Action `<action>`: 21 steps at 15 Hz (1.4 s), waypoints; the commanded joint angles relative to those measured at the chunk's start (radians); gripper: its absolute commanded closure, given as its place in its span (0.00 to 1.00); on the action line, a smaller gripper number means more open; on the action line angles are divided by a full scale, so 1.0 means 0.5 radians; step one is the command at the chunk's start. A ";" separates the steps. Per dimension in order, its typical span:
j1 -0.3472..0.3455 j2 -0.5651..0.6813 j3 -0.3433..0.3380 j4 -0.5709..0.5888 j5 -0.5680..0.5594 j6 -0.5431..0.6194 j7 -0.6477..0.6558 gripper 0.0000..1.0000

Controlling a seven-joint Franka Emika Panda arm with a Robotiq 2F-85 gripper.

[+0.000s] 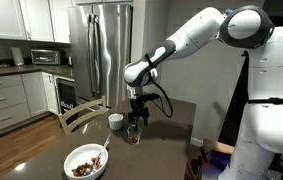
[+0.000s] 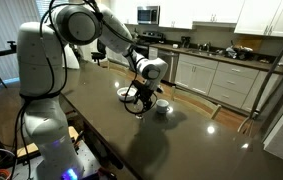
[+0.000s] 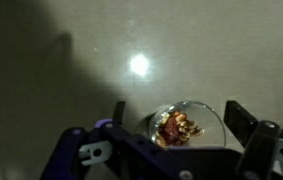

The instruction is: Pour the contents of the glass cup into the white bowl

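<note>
- Between the gripper (image 3: 176, 110) fingers (image 3: 243, 122): the glass cup (image 3: 186, 125), seen from above in the wrist view, with reddish-brown contents inside.
- Gripper is released, jaws spread wide on either side of the glass. There is a clear gap on one side. The other finger is right at the rim, and I can't tell if it touches.
- In an exterior view the gripper (image 1: 135, 112) points down at a slant over the glass cup (image 1: 133, 131), which stands upright on the dark table (image 1: 171, 120).
- Just beside the gripper, towards the fridge (image 1: 106, 50): small white cup (image 1: 115, 121), upright and close to the glass but apart from it. The same white cup (image 2: 163, 108) also sits next to the gripper in an exterior view.
- Well away from the gripper, at the near table edge: white bowl (image 1: 71, 155) holding brown food pieces (image 1: 84, 166), with a utensil (image 1: 99, 152) leaning on its rim.
- The bowl is not under the glass. Cup and bowl are well apart.
- Bright light reflection on the tabletop ahead of the fingers in the wrist view.
</note>
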 commanded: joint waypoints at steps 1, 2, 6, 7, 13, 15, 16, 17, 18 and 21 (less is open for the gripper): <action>-0.075 -0.073 0.001 -0.066 0.269 0.027 -0.010 0.00; -0.081 -0.074 -0.004 -0.070 0.308 0.036 -0.006 0.00; -0.061 -0.005 -0.014 0.003 0.206 0.007 0.002 0.00; -0.060 -0.003 -0.013 0.003 0.206 0.007 0.002 0.00; -0.108 0.092 -0.055 0.032 0.407 0.030 0.156 0.00; -0.130 0.110 -0.084 0.027 0.474 0.051 0.207 0.00; -0.143 0.117 -0.096 0.026 0.503 0.058 0.234 0.00; -0.159 0.124 -0.107 0.027 0.537 0.065 0.255 0.00; -0.173 0.130 -0.116 0.027 0.576 0.069 0.273 0.00; -0.231 0.146 -0.129 0.030 0.753 0.058 0.285 0.00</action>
